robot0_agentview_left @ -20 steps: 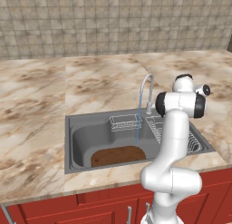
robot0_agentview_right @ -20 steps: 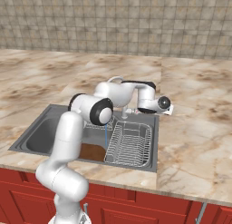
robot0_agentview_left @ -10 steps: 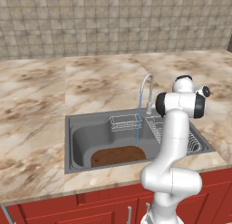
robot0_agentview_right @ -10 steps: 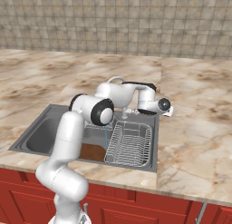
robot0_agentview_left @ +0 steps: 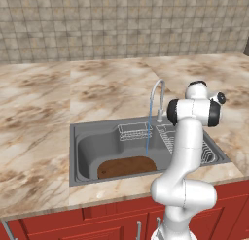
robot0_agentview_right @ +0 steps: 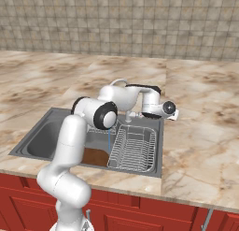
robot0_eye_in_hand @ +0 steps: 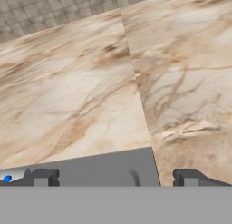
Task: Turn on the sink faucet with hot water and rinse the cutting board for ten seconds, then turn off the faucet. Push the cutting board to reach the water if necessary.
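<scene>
- Cutting board [robot0_agentview_left: 126,166] lies flat on the floor of the sink [robot0_agentview_left: 87,146], against the near wall, towards the middle-right of the open basin; in the right base view a brown patch of it [robot0_agentview_right: 94,156] shows below the arm.
- Water [robot0_agentview_left: 147,139] falls as a thin pale-blue stream from the spout and lands at the far right edge of the board or just beside it; which one I cannot tell. It also shows as a blue line [robot0_agentview_right: 109,140] in the right base view.
- A small wire basket [robot0_agentview_left: 135,132] hangs on the far wall of the sink, just left of the stream.
- Sink faucet [robot0_agentview_left: 156,99] stands on the far rim, its arched spout curving left over the basin.
- A wire dish rack [robot0_agentview_right: 134,148] fills the right part of the sink, just right of the board.
- Gripper [robot0_eye_in_hand: 113,177] sits over the marble counter [robot0_eye_in_hand: 81,96] at the far right of the sink, near the faucet base; its two dark fingertips [robot0_eye_in_hand: 43,177] stand well apart, nothing between them.
- A tiled wall [robot0_agentview_left: 121,25] rises behind the counter.
</scene>
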